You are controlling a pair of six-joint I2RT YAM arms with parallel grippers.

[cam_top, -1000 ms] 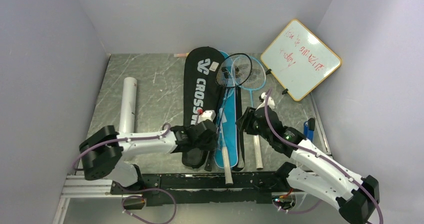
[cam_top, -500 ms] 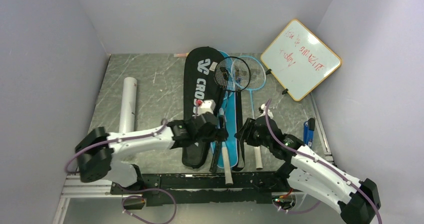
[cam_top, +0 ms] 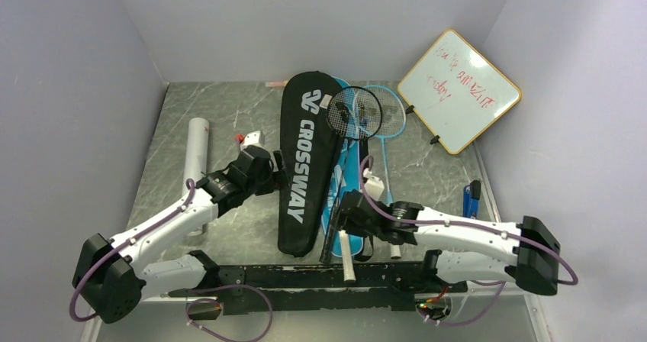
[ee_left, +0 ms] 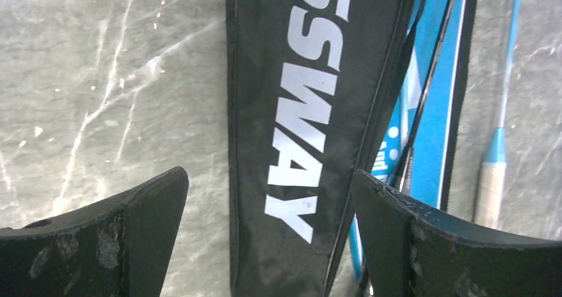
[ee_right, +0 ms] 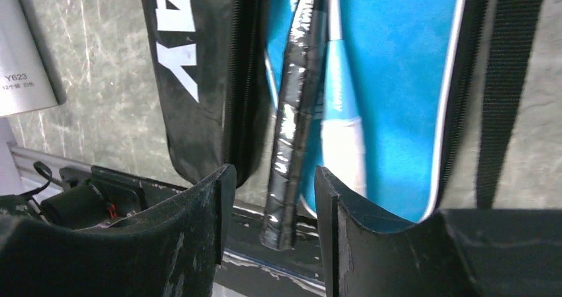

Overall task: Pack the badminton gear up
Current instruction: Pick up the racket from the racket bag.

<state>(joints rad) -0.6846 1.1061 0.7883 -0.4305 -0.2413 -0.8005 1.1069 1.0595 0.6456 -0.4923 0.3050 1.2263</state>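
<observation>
The black "CROSSWAY" cover (cam_top: 301, 159) lies lengthwise mid-table, overlapping the blue cover (cam_top: 349, 183). A black racket (cam_top: 355, 113) rests across the blue cover, and its wrapped grip (ee_right: 291, 144) reaches the near rail. Beside it lie a white-gripped racket handle (cam_top: 346, 254) and the light-blue racket (cam_top: 390, 117). My left gripper (cam_top: 273, 175) hovers wide open over the black cover's (ee_left: 298, 144) left edge, holding nothing (ee_left: 268, 178). My right gripper (cam_top: 339, 218) is open, its fingers on either side of the black grip without touching it (ee_right: 273, 178). The white tube (cam_top: 196, 155) lies at the left.
A wood-framed whiteboard (cam_top: 458, 90) leans in the back right corner. A small blue object (cam_top: 472, 197) lies by the right wall. The black frame rail (cam_top: 305, 277) runs along the near edge. Walls close in on three sides.
The left gripper opened wide and drew back left from the racket handles to the black cover's edge. The right arm swung left and low over the black racket's grip.
</observation>
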